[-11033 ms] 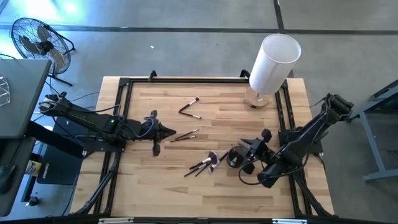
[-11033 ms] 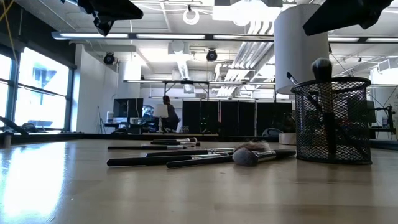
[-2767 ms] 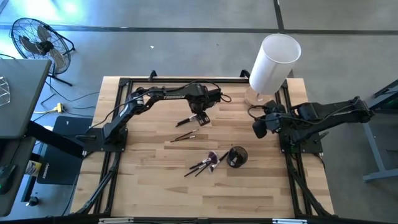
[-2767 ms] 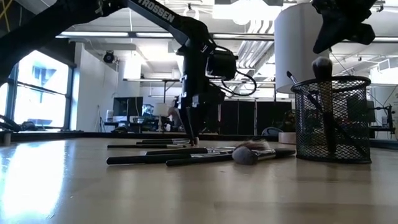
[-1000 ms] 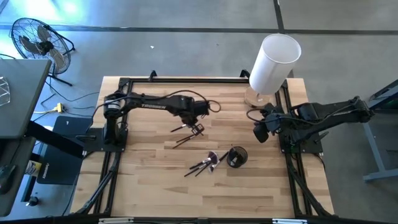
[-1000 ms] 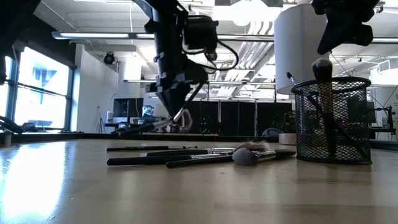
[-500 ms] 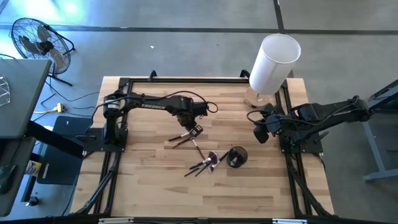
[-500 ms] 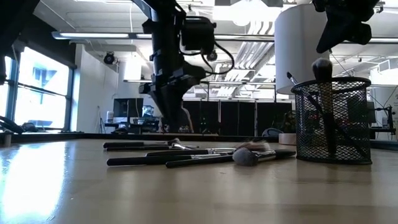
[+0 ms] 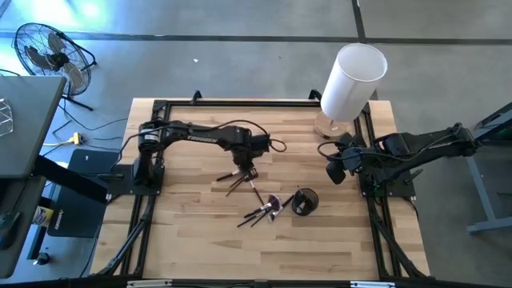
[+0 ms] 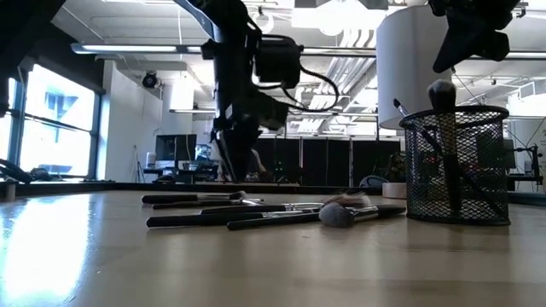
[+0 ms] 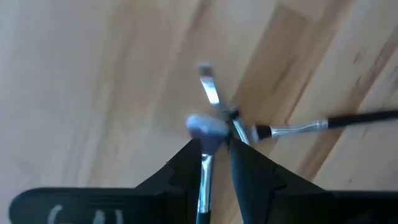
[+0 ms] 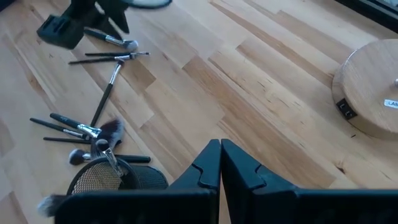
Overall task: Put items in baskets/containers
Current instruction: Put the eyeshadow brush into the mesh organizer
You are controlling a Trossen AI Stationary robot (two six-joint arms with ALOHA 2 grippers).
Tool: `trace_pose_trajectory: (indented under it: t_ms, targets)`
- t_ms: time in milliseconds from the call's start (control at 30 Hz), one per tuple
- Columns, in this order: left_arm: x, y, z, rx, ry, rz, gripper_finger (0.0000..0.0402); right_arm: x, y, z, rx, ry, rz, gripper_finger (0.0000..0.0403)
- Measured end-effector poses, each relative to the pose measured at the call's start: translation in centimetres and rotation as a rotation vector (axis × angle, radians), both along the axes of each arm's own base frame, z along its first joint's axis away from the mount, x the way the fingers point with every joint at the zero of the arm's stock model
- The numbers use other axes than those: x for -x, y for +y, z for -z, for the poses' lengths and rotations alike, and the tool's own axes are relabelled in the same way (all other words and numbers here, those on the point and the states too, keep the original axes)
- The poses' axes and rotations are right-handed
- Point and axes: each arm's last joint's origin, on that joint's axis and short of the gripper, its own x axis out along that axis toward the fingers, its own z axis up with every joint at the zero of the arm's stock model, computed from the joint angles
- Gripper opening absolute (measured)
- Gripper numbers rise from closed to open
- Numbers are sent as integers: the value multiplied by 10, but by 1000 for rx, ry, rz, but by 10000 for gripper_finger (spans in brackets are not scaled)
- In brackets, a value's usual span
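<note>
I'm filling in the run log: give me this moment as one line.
left gripper: jaws slightly apart over loose brushes mid-table | right gripper: jaws shut, waiting at right edge | black cup: some brushes inside

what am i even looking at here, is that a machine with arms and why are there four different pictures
It is a robot with two dark jointed arms mounted at a wooden table. One picture looks straight down from above, one looks level across the table top, and the other two come from a camera on each arm's wrist.

Thin makeup brushes lie loose on the wood, and a black mesh cup already has a few brushes standing in it. The tall white cylinder at the table's far edge is not part of the job.

The left gripper is over a small group of brushes near the middle, fingers slightly apart with nothing between them. The right gripper waits shut at the right side, holding nothing.
</note>
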Motion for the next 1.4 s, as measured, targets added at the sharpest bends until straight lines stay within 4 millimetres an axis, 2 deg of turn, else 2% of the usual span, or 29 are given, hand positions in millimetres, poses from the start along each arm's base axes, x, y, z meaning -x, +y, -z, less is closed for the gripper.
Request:
trace_pose_trajectory:
  t_ms: [167,400,567,833,1000,1133,1300,1400]
  targets:
    - [-6,-8,19,6,36,34,81,0,0,0,6,-3,8,1]
    - [-7,-11,29,-71,76,19,74,0,0,0,12,-4,11,1]
    - [-9,-11,28,-85,58,-21,12,0,-1,0,20,-6,17,1]
    - [-7,-10,20,-99,75,-83,3,0,-1,0,22,-5,15,1]
    - [-6,-10,-4,-98,37,-111,1,0,-1,0,22,-4,14,2]
    - [-6,-10,-33,-103,-102,-129,0,0,-1,0,20,0,13,1]
    - [1,-11,-85,-114,-394,-147,0,1,-1,0,21,6,12,2]
    - [6,-14,-108,-98,-543,-139,0,1,-1,0,21,9,12,1]
